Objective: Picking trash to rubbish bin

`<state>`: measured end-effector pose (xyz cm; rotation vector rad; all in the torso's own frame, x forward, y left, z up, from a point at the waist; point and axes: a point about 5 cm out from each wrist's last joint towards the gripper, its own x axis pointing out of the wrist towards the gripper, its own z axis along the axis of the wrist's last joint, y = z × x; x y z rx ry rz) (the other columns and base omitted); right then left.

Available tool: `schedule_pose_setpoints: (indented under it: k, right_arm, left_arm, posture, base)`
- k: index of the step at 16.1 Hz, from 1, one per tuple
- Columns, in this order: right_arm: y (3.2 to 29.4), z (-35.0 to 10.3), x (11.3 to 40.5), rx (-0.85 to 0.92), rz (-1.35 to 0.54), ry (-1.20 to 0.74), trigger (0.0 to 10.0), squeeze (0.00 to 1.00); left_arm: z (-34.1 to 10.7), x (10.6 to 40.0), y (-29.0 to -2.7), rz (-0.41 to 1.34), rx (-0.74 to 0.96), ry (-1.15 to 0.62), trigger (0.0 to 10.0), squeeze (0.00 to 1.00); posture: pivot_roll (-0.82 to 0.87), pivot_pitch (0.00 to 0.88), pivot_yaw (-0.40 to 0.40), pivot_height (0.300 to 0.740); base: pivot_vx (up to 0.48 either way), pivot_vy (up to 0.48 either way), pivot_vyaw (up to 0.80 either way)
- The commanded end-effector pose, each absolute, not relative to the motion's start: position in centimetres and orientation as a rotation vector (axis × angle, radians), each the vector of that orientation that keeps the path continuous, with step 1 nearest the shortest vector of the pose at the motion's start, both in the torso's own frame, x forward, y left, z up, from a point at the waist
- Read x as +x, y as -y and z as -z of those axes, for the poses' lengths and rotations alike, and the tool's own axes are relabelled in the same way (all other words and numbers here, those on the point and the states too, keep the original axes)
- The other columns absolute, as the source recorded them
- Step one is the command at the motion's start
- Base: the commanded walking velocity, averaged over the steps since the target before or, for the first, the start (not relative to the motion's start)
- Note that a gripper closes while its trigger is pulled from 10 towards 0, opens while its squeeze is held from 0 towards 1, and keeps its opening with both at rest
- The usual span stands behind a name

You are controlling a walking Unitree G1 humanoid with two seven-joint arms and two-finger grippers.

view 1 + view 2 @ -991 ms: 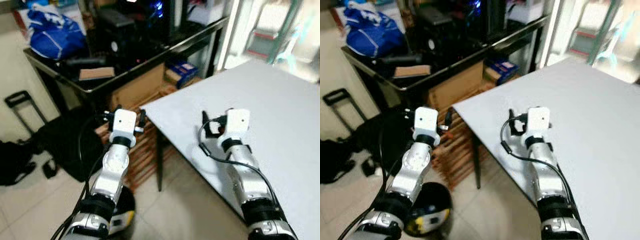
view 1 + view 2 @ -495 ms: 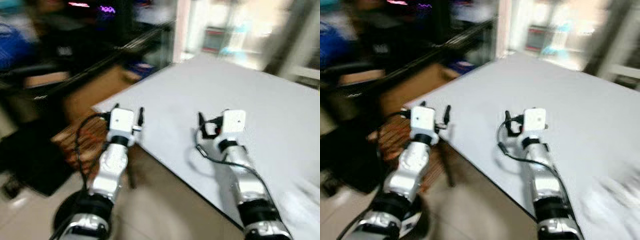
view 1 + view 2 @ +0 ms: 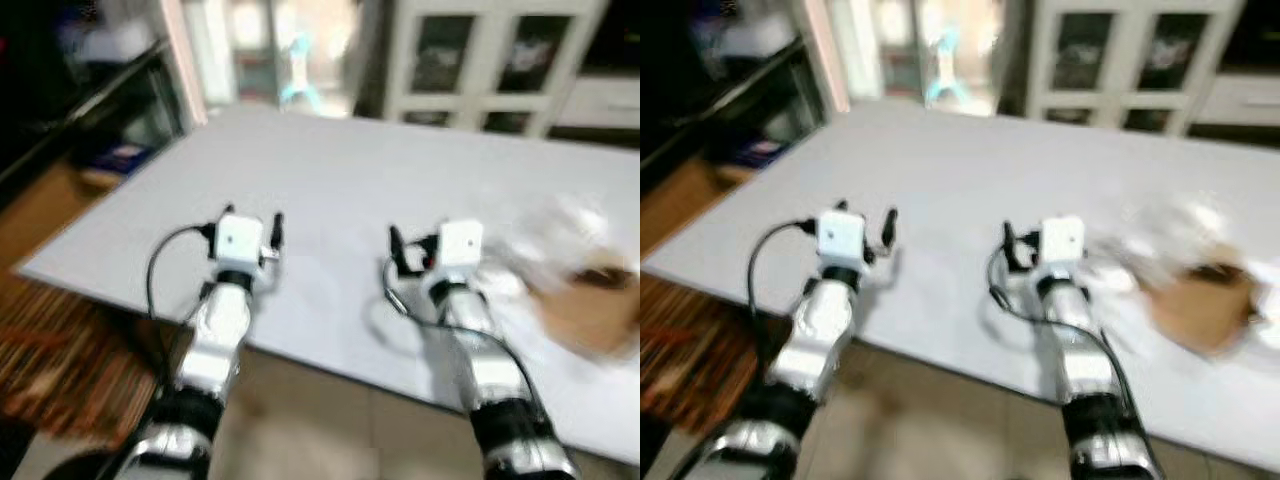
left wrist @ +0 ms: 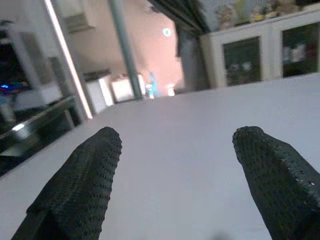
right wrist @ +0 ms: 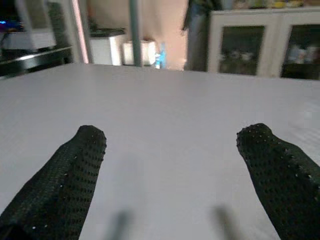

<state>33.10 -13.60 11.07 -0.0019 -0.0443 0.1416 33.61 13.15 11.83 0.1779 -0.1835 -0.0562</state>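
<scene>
A wide white table point(image 3: 330, 170) spreads out ahead of both my pincers and under them, its near edge crossing just below my wrists. Beyond its far edge, well ahead of my right pincer, stands a white cabinet point(image 3: 500, 55) with dark glass doors, and it also sits at the far end of the tabletop in my right wrist view point(image 5: 260, 42). Off past my left pincer, on its outer side, a dark shelf unit point(image 3: 70, 110) runs beside the table, with brown wooden slats low on that same side. On the table, just to the outer side of my right pincer and a little ahead of it, lies the trash: a brown cardboard piece point(image 3: 590, 310) resting among crumpled white paper point(image 3: 560, 235), all blurred, so I cannot tell the exact pieces apart. My left pincer point(image 4: 175, 175) hovers over the bare tabletop near the table's near edge, its two black fingers point(image 4: 85, 185) spread wide apart with nothing between them. My right pincer point(image 5: 175, 175) hovers over the table as well, beside the trash but not touching it, its fingers point(image 5: 65, 180) also spread wide and holding nothing.
</scene>
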Motion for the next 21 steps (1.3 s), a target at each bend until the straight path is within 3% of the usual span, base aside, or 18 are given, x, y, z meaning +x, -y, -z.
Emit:
schedule_pose_setpoints:
  k: [1,11,18,21]
  right_arm:
    - [13.70,-11.35,33.13,-0.002,-0.141,0.050,10.0,0.00]
    - [13.17,-11.12,32.93,0.002,-0.155,0.038,10.0,0.00]
    - [13.07,-11.27,32.89,0.008,-0.156,0.048,10.0,0.00]
    - [13.05,-11.25,32.88,0.006,-0.157,0.046,10.0,0.00]
  left_arm:
    - [-12.01,33.68,-12.89,0.068,0.174,0.188,10.0,0.00]
    - [-12.04,33.64,-12.99,0.056,0.173,0.184,10.0,0.00]
    - [-12.12,33.71,-12.91,0.060,0.187,0.179,10.0,0.00]
    - [-12.04,33.76,-12.80,0.057,0.205,0.174,10.0,0.00]
  posture:
    - [-0.07,0.000,0.053,0.740]
    - [-0.06,0.013,0.045,0.740]
    - [-0.06,0.021,0.045,0.740]
    - [-0.06,0.020,0.046,0.740]
  base:
    - [0.000,0.000,-0.80]
    - [0.000,0.000,-0.80]
    - [0.000,0.000,0.00]
    - [0.000,-0.356,0.00]
